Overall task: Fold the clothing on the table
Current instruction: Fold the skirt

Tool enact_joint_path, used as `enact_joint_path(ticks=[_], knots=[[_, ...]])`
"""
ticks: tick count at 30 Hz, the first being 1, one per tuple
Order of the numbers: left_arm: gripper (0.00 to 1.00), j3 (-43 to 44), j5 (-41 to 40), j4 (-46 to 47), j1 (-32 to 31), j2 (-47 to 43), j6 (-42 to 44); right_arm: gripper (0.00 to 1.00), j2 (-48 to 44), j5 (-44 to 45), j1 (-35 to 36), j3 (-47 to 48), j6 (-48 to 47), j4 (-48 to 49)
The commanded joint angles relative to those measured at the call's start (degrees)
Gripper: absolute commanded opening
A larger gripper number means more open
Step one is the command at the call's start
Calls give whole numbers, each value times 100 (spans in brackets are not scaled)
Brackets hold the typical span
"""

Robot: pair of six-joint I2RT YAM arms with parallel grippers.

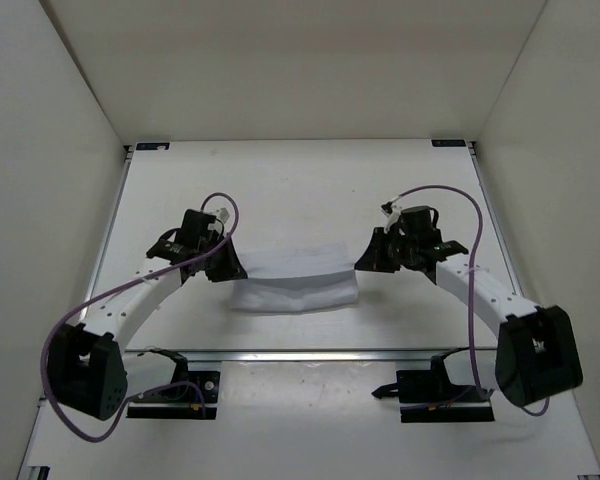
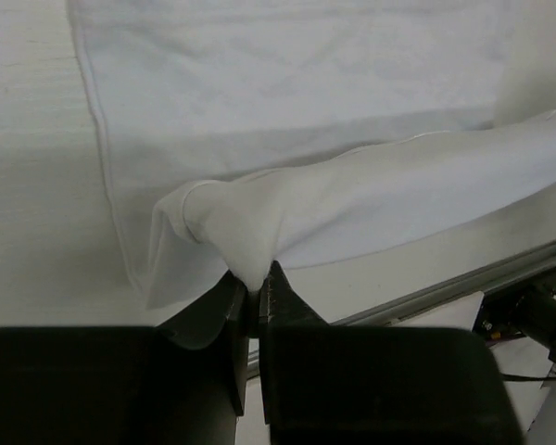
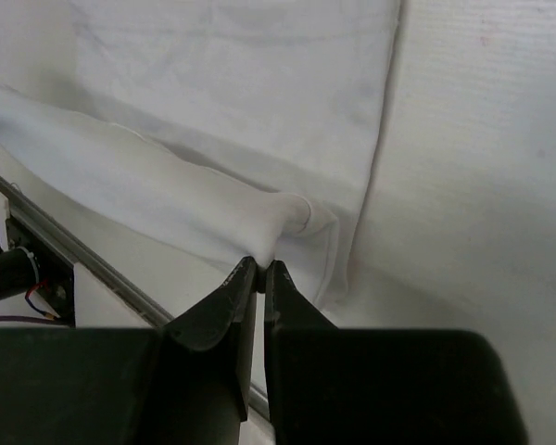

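The clothing [image 1: 295, 280] is a thin white cloth lying mid-table between my two arms, its near edge lifted into a hanging fold. My left gripper [image 1: 230, 268] is shut on the cloth's left near corner; the left wrist view shows the clothing [image 2: 287, 213] bunched into the closed black left gripper [image 2: 255, 286]. On the other side my right gripper [image 1: 365, 262] is shut on the right near corner. In the right wrist view the clothing [image 3: 213, 195] is pinched at the tip of the right gripper [image 3: 261, 271]. The far part of the cloth rests flat on the table [image 1: 300, 190].
A metal rail [image 1: 310, 354] runs along the table's near side, seen also as the rail [image 2: 445, 292] and the rail [image 3: 83, 260] in the wrist views. Off-white walls [image 1: 50, 150] close in the left, right and back. Purple cables [image 1: 75, 325] loop off both arms.
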Motion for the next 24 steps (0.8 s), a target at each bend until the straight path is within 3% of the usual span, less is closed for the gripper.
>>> enact_joint_path(ticks=[1, 8, 9, 10, 11, 12, 13, 16, 20, 24], knots=[[0, 68, -277, 177, 242, 259, -133, 0, 684, -261, -52, 538, -444, 690], [3, -29, -180, 599, 445, 656, -327, 0, 1996, -384, 177, 1576, -656, 550], [22, -56, -93, 643, 472, 760, -318, 6, 2102, -393, 229, 1646, -656, 550], [47, -21, -14, 652, 533, 814, -274, 19, 2137, -454, 195, 1690, -673, 550], [61, 14, -4, 626, 560, 866, -222, 29, 2225, -490, 169, 1725, -613, 428], [80, 93, -13, 582, 569, 867, -213, 52, 2165, -446, 160, 1760, -673, 374], [96, 146, -65, 521, 517, 754, -186, 57, 2051, -368, 168, 1761, -700, 330], [98, 260, -320, 459, 472, 394, -72, 63, 1568, -87, 256, 1472, -823, 417], [99, 103, -347, 669, 551, -11, 60, 56, 1032, -32, 168, 787, -639, 733], [92, -169, -487, 731, 324, 75, -10, 62, 1082, 239, 300, 478, -700, 585]])
